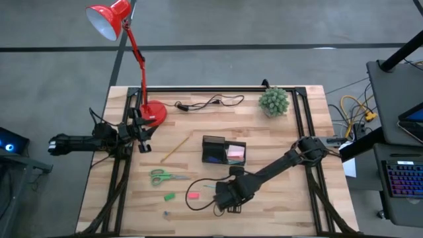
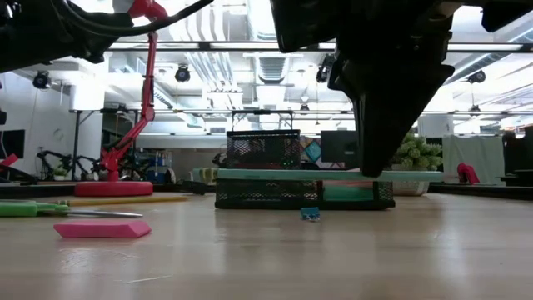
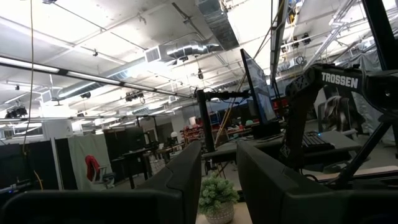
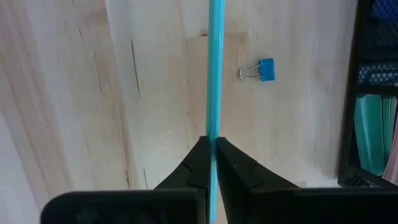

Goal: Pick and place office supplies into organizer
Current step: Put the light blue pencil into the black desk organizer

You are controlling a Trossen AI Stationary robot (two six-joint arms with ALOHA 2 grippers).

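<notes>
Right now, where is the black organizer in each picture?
High view: organizer mid-table, just beyond the right gripper.
Low view: organizer centre, far across the table.
Left wrist view: not in it.
Right wrist view: organizer along the right edge.
Shared landmark: the plant shows in the high, low and left wrist views.

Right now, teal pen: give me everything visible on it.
The teal pen is a thin, straight, smooth stick of uniform light blue-green, plastic by its look. The right gripper is shut on it, fingers pinching either side. In the low view it lies level, lifted clear of the table, in front of the black organizer. A blue binder clip lies on the wood beside it, apart. No cap or tip can be made out.
</notes>
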